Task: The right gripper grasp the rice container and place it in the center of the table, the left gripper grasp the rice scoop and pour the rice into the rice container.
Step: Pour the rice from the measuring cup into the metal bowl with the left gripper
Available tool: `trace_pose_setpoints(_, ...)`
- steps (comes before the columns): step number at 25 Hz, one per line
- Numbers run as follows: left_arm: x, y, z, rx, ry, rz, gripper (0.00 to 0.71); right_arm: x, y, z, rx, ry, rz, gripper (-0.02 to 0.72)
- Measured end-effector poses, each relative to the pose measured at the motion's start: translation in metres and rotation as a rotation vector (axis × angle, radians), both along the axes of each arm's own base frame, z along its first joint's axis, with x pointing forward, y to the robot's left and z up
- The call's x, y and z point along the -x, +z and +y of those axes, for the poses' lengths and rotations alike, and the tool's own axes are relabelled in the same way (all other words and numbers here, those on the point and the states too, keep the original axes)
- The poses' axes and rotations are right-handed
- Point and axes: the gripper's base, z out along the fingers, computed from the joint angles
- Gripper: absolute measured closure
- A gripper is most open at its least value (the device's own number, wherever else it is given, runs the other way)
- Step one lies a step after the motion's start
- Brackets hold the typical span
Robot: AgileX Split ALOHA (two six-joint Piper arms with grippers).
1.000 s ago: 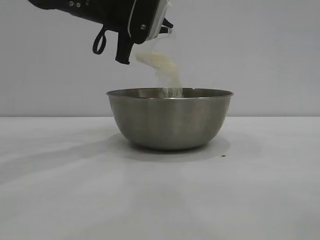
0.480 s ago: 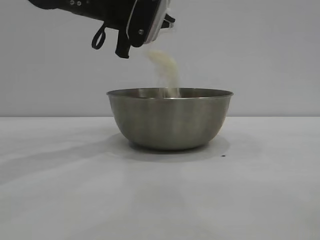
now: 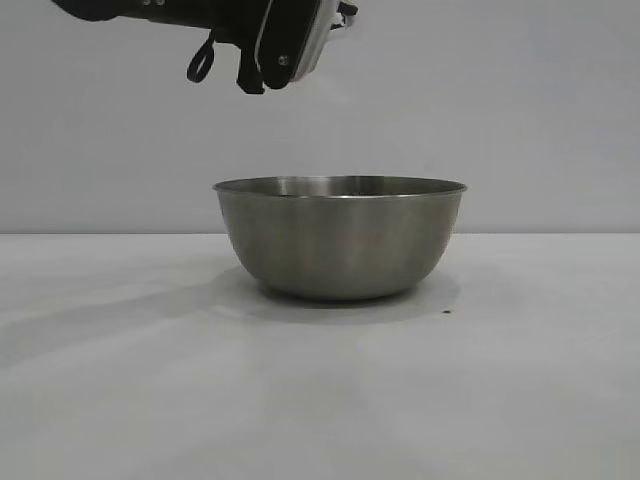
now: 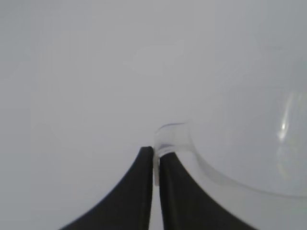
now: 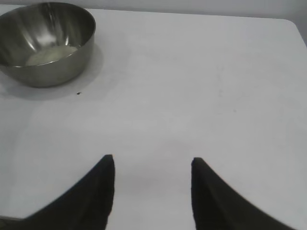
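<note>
The rice container, a round steel bowl, stands on the white table. In the right wrist view the rice container holds a low heap of rice. High over the bowl's left half, my left gripper is tipped over. In the left wrist view my left gripper is shut on the handle of the clear rice scoop, which looks empty. No rice is falling. My right gripper hangs open over bare table, well away from the bowl, with nothing between its fingers.
A tiny dark speck lies on the table just right of the bowl. The table's rounded far corner shows in the right wrist view. A plain grey wall stands behind the table.
The stream of rice from the scoop into the bowl has stopped. My left gripper has risen a little with the scoop. The bowl and the right gripper have not moved.
</note>
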Motion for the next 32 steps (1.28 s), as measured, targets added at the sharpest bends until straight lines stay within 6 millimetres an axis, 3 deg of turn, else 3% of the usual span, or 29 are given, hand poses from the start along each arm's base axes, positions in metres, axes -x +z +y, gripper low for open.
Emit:
trace_pose_setpoints(22, 0.0018, 0.0026, 0.0025, 0.055, 0.016, -0.036, 0.71, 0.0, 0.0, 0.0, 0.0, 0.0, 0.0, 0.388)
trace_pose_setpoints(32, -0.0058, 0.0063, 0.0092, 0.339, 0.13, 0.173, 0.71, 0.0, 0.0, 0.0, 0.0, 0.0, 0.0, 0.388)
